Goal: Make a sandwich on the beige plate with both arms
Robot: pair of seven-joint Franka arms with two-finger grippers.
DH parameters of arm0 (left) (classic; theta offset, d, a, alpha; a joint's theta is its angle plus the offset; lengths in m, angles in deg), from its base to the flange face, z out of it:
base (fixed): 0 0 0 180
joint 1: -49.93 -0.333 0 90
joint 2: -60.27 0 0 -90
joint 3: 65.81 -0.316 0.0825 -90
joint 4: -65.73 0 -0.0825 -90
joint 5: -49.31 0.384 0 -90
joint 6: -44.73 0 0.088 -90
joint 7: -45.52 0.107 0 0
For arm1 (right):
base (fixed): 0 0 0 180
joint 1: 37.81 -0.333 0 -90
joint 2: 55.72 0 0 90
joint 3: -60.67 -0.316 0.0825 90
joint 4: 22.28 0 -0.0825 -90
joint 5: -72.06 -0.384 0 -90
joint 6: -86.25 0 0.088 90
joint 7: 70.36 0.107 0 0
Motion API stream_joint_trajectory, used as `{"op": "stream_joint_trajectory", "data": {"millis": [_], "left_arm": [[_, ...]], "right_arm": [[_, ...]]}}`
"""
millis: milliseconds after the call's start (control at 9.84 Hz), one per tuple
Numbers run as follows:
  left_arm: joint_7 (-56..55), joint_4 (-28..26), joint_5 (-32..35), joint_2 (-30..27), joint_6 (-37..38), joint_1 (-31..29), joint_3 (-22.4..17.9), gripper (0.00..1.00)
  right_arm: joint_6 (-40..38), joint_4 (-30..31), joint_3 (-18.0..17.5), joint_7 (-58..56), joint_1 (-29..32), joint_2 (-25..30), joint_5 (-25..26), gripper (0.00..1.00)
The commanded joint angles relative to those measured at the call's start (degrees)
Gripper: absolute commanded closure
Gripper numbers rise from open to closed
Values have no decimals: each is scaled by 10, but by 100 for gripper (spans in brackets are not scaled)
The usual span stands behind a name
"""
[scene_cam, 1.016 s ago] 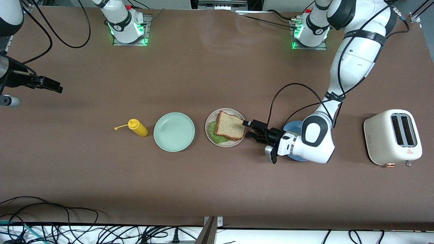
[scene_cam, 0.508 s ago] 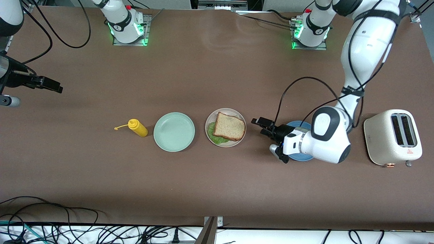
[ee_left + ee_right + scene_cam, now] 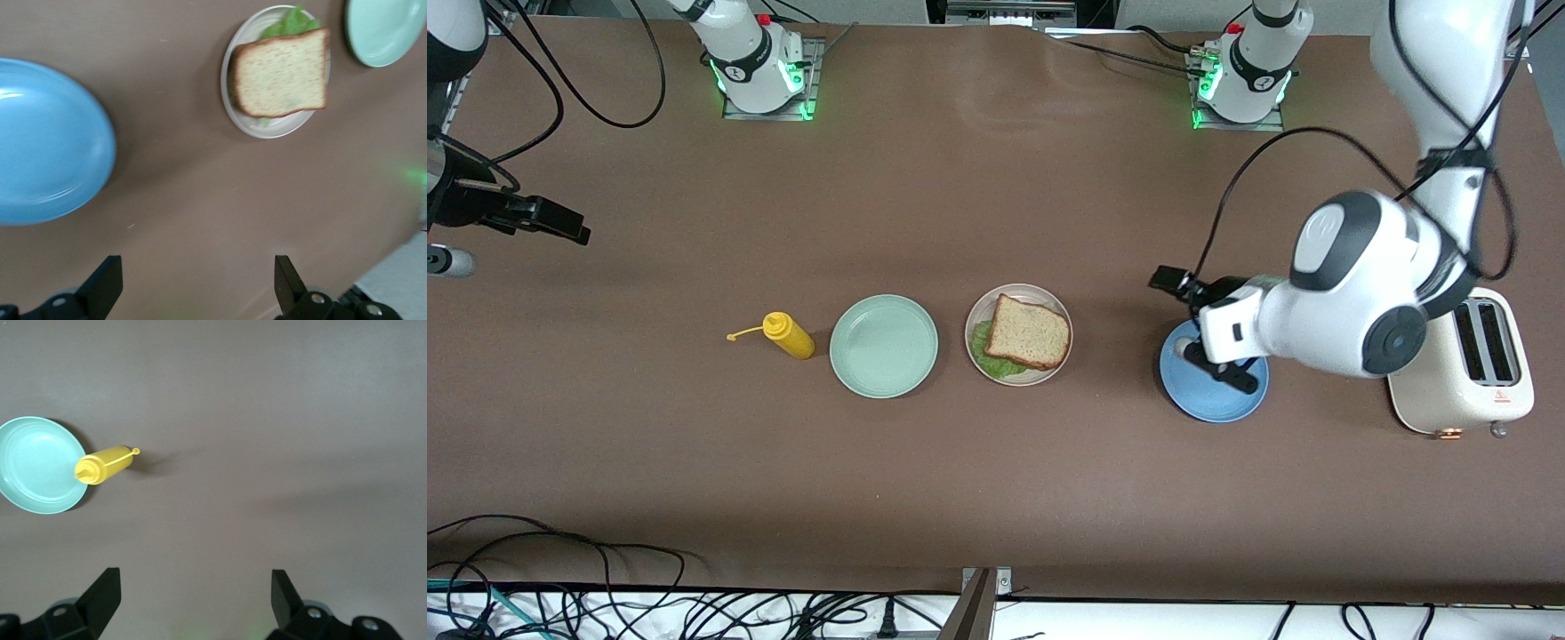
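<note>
Front view: the sandwich (image 3: 1030, 332) lies on the beige plate (image 3: 980, 313) at the middle of the frame. 1 brown bread slice is visible on top, with ruffled lettuce (image 3: 989, 348) showing from under its edge at the side toward the mint-green plate (image 3: 884, 391). Whether a 2nd slice lies beneath cannot be told.

The left gripper (image 3: 1174, 289) hangs over the table at the upper rim of the blue plate (image 3: 1200, 404), holding nothing. In the left wrist view its 2 fingers (image 3: 107, 283) stand wide apart over bare table, apart from the sandwich.

The right gripper (image 3: 569, 229) waits at the frame edge at the right arm's end of the table. Its fingers (image 3: 107, 590) are also spread, with nothing between them. The yellow squeeze bottle (image 3: 789, 335) and the mint-green plate lie between it and the sandwich.

Governing relation: from the left fingers, the sandwich lies toward the right arm's end of the table and slightly lower in the frame, with only bare table between. The left gripper is much the nearer of the 2. The top slice is square, so it offers no long axis; it sits turned slightly out of line with the frame edges.

Judgement: assembly appears complete.
</note>
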Motion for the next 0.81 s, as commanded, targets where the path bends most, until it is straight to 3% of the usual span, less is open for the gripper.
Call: {"op": "stream_joint_trajectory", "data": {"millis": [0, 305, 508, 711], "left_arm": [[-40, -60, 70, -124, 0, 4, -50, 0], [-51, -113, 179, -219, -10, 5, -60, 0], [-50, -141, 159, -254, -18, 6, -89, 0], [-50, -216, 119, -314, -72, -9, -93, 0]], "right_arm": [[-7, -23, -10, 1, -8, -6, 3, 0], [-6, -24, -25, -1, -8, -6, 3, 0], [-6, -24, -27, -2, -8, -6, 3, 0], [-7, -24, -27, -3, -8, -6, 3, 0]]}}
